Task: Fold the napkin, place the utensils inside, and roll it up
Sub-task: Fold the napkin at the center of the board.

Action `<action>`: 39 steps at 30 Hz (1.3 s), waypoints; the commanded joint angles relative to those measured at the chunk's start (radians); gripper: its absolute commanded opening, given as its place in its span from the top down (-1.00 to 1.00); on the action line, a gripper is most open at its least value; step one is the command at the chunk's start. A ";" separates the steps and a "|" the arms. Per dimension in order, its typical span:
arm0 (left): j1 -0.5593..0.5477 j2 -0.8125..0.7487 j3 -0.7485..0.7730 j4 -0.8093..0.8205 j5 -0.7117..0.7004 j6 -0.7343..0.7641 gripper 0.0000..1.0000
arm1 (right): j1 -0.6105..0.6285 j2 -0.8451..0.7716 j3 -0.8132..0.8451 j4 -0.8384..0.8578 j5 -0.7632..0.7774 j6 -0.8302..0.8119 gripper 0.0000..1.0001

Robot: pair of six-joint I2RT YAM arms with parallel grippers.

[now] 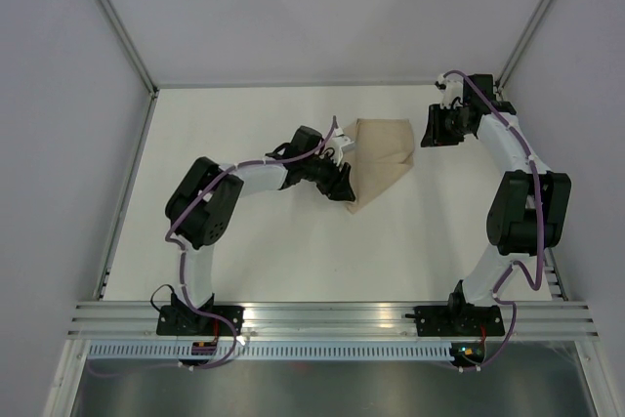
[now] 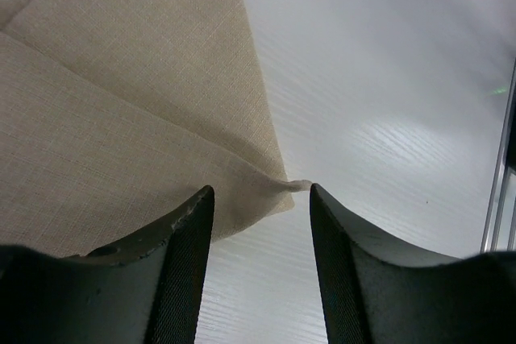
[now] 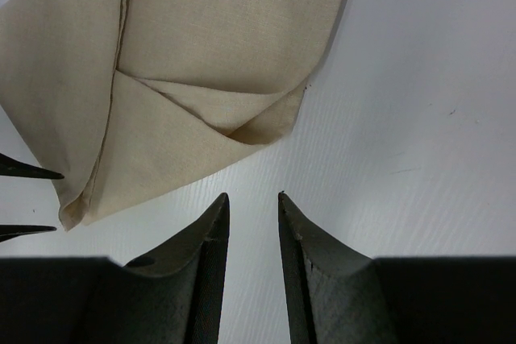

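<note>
White table (image 1: 293, 251) (grey walls (image 1: 322, 7)), beige napkin (image 1: 383, 155)

Left gripper (image 2: 262, 191), jaws wide apart; right gripper (image 3: 254, 196), jaws narrowly apart; both arms' elbows outward.

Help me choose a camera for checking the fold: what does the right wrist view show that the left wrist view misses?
Only right wrist: the folded corner of the napkin ahead of the open, empty right gripper. Only left wrist: a metal rail. Both: overlapping folded flaps of the napkin, one napkin corner lying ungripped at the tips of the open left gripper, beige cloth on the white table; no fork.
</note>
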State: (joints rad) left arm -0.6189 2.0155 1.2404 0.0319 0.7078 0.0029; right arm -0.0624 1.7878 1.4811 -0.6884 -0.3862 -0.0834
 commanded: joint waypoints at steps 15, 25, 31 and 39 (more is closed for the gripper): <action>0.110 -0.210 0.036 0.137 -0.011 -0.165 -0.22 | 0.003 0.013 0.067 -0.022 0.038 -0.023 0.26; 0.172 -0.238 0.083 0.082 -0.224 -0.208 -0.25 | -0.005 -0.016 0.004 -0.024 0.081 -0.058 0.25; 0.272 -0.175 0.122 0.069 -0.350 -0.262 -0.25 | -0.025 -0.022 -0.112 0.019 0.080 -0.082 0.27; 0.280 0.026 0.278 0.037 -0.404 -0.277 -0.18 | -0.025 -0.028 -0.197 0.021 0.038 -0.088 0.28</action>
State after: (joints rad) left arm -0.3252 1.9587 1.4467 0.1009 0.3500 -0.2291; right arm -0.0883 1.7905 1.2987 -0.6876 -0.3302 -0.1623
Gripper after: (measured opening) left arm 0.601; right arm 0.362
